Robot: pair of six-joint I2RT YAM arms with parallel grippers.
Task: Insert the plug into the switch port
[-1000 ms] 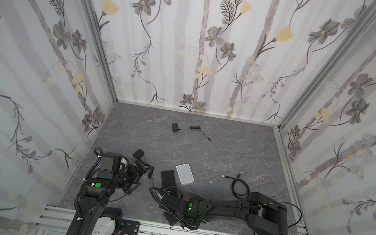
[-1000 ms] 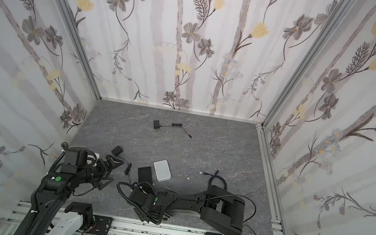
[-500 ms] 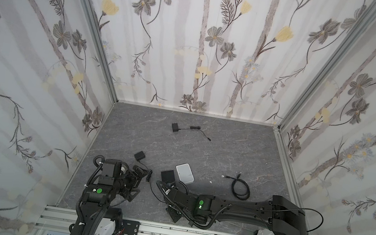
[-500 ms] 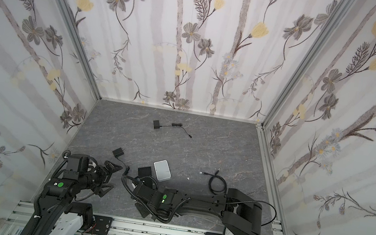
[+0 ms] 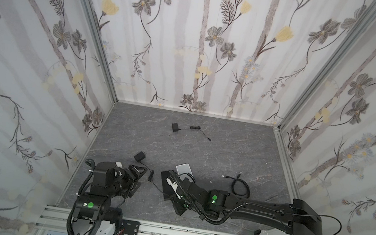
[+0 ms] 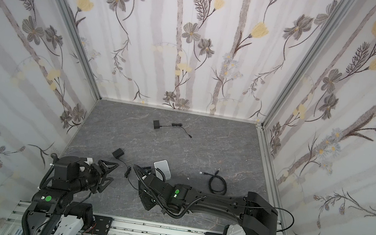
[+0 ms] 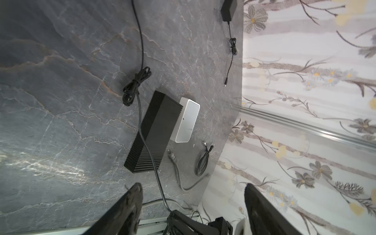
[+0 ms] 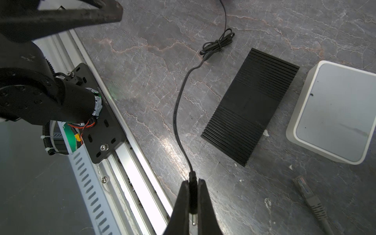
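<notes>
In both top views the right arm (image 5: 257,208) is reaching across the counter (image 5: 203,146), the switch (image 5: 184,169) lying just beyond its wrist; the left arm (image 5: 105,179) is sitting well aside. In the left wrist view the left jaws are standing spread, grasping nothing. In the right wrist view the right jaws are clenching the plug (image 8: 192,195) lengthwise, its pin pointing back toward the wrist, away from the switch, whose port is not showing.

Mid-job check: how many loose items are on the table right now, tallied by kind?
Power adapters with cords: 2 (far adapter; near adapter, its plug gripped)
Flat boxes: 2 (black ribbed box; white box)
Network cables: 2 (black coiled cable; grey cable)
Total: 6
</notes>
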